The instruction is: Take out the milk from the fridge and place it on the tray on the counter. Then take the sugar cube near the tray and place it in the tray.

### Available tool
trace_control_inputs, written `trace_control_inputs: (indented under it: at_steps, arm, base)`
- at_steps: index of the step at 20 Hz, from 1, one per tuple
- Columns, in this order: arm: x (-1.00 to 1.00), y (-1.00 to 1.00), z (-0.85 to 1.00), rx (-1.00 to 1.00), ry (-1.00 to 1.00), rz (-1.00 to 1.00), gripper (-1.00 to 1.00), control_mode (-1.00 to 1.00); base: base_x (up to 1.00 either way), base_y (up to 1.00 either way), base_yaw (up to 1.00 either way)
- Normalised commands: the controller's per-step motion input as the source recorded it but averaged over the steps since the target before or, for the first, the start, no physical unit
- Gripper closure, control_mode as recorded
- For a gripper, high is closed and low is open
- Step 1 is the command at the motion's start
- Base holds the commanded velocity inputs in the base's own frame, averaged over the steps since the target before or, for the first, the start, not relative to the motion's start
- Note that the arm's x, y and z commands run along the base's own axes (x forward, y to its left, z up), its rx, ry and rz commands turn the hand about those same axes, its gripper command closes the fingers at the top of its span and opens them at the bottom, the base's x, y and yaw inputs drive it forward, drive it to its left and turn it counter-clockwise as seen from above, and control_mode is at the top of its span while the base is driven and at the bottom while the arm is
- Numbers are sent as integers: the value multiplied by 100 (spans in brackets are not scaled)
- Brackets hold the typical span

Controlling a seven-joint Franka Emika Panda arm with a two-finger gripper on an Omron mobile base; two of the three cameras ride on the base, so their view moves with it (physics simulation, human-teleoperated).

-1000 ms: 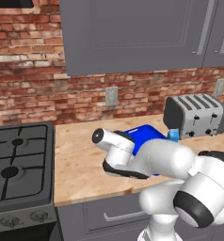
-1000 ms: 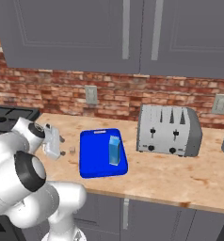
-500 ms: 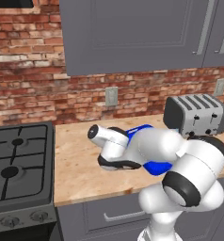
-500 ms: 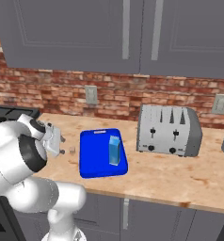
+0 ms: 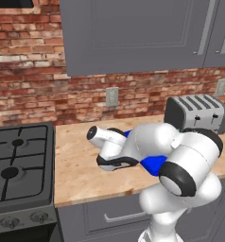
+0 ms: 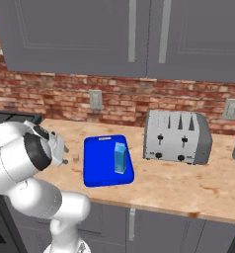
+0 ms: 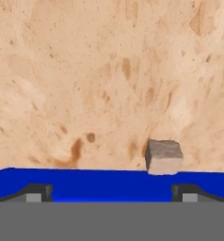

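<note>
Silver toaster (image 6: 176, 137) at right of centre in the right base view, four slots on top, dark knobs along the front; same toaster at the right edge of the left base view. Black gas stove (image 5: 21, 168) at lower left of the left base view, grates on top, knobs along the front edge. Red brick wall (image 6: 119, 101) across the middle, with one outlet plate (image 6: 95, 99) left of centre and another outlet (image 6: 231, 108) at far right. Grey wall cabinets (image 6: 139, 37) along the top, with long metal handles. Grey drawer with a metal handle (image 5: 119, 216) at the bottom.
</note>
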Motion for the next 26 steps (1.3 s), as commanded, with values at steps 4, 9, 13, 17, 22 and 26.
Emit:
trace_control_inputs:
  at_steps: [4,9,13,17,22,26]
  arm:
    - [1,0,-19,0,0,0,-100,-100]
    - [3,0,-30,0,1,0,-100,-100]
    - [21,0,-15,0,0,0,-100,-100]
    - [27,0,-1,0,0,0,-100,-100]
    - [36,0,-2,0,4,0,-100,-100]
    - [26,0,-18,1,6,0,-100,-100]
  base:
    - [0,0,0]
    - [0,0,0]
    - [0,0,0]
    - [0,0,0]
    - [0,0,0]
    - [0,0,0]
